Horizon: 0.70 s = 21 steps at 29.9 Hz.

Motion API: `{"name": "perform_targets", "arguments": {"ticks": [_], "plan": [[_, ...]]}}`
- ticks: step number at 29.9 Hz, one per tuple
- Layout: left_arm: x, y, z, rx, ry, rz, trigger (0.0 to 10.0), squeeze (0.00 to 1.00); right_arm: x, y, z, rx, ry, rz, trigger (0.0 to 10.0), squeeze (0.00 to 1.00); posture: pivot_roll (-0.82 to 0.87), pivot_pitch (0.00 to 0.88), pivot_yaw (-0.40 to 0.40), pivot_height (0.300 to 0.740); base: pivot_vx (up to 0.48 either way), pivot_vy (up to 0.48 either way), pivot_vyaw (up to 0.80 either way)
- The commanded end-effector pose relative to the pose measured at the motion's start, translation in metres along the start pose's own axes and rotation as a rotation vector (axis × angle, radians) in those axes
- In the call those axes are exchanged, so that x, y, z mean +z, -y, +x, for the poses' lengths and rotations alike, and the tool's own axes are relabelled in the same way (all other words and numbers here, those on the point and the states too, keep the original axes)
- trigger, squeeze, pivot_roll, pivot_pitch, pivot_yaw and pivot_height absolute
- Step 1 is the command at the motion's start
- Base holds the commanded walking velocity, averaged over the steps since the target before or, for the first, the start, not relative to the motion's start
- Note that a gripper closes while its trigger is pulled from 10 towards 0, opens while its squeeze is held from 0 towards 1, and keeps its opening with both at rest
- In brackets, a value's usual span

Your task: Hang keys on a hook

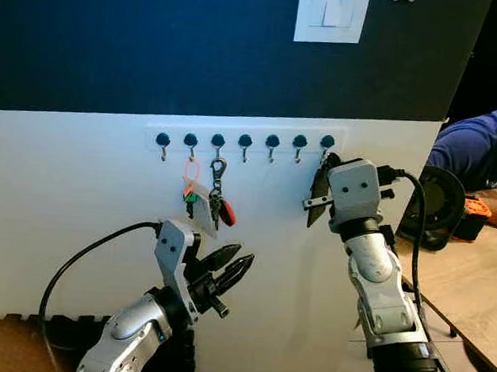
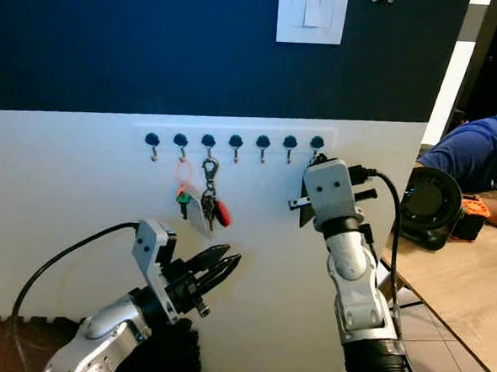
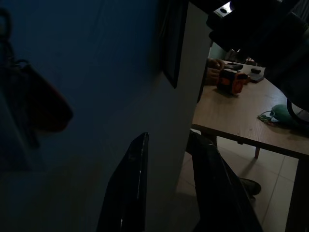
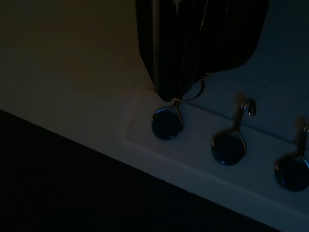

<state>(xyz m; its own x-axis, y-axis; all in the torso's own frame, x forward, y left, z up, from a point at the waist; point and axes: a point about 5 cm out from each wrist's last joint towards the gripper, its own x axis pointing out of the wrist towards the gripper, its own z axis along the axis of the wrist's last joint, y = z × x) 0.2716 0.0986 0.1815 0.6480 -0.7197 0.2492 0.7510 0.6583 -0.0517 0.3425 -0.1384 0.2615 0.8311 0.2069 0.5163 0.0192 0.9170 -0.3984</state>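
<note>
Right gripper (image 1: 319,184): raised to the far-right hook (image 1: 326,151) of the hook rail (image 1: 244,144); fingers closed on a key ring (image 4: 189,94), as seen in the right wrist view.
Keys: ring held at the fingertips, touching or just at the tip of the far-right hook; whether already over the tip, cannot tell. Key blades hidden behind the gripper.
Left gripper (image 1: 226,270): low, below the rail, near the white wall (image 1: 79,201); jaws narrowly apart, holding nothing.
Step in hand: probably threading the ring over the hook tip.
How to do well: keep the ring opening facing the tip, lift slightly above it, push toward the wall, then lower until the ring sits in the bend. Release only when the ring rests on the hook by itself.
Risk: ring is thin and may slide off the tip if released too early.
Room on the left side: neighbouring hook (image 1: 299,147) is bare, so some space there; two key bunches (image 1: 207,202) already hang close together, on the second and third hooks.
Room on the right side: wall edge (image 1: 430,189) near the last hook; beyond it a black round device (image 1: 437,206) on a wooden table (image 1: 479,284), and a person in a blue shirt (image 1: 474,153).
Withdrawal: straight back from the wall looks the safest, away from the edge and from the cable (image 1: 410,238) of the arm.
</note>
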Motion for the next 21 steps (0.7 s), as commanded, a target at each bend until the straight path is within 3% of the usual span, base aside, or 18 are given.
{"name": "perform_targets", "arguments": {"ticks": [1, 7, 13, 16, 17, 21], "plan": [[0.003, 0.000, -0.001, -0.005, 0.001, 0.011, 10.0, 0.00, 0.001, -0.026, -0.005, 0.134, 0.001, 0.031, 10.0, 0.00, 0.07, 0.039, 0.017, 0.740, 0.000, 0.000, 0.00], [0.003, 0.001, -0.001, -0.011, -0.004, 0.011, 10.0, 0.00, -0.007, -0.040, -0.019, 0.185, -0.019, 0.062, 10.0, 0.00, 0.07, 0.040, 0.018, 0.740, 0.000, 0.000, 0.00], [0.003, 0.001, -0.001, -0.012, -0.006, 0.012, 10.0, 0.00, -0.015, -0.042, -0.027, 0.179, -0.050, 0.067, 10.0, 0.00, 0.07, 0.042, 0.020, 0.740, 0.000, 0.000, 0.00], [0.004, 0.000, 0.000, -0.014, -0.006, 0.012, 10.0, 0.00, -0.015, -0.036, -0.028, 0.143, -0.044, 0.047, 10.0, 0.00, 0.07, 0.044, 0.021, 0.740, 0.000, 0.000, 0.00], [0.004, 0.000, 0.000, -0.015, -0.005, 0.013, 10.0, 0.00, -0.012, -0.025, -0.026, 0.068, -0.018, -0.009, 10.0, 0.00, 0.07, 0.044, 0.021, 0.740, 0.000, 0.000, 0.00], [0.004, 0.000, 0.001, -0.016, -0.004, 0.013, 10.0, 0.00, -0.005, -0.007, -0.024, -0.066, 0.026, -0.113, 10.0, 0.00, 0.07, 0.044, 0.021, 0.740, 0.000, 0.000, 0.00]]}}
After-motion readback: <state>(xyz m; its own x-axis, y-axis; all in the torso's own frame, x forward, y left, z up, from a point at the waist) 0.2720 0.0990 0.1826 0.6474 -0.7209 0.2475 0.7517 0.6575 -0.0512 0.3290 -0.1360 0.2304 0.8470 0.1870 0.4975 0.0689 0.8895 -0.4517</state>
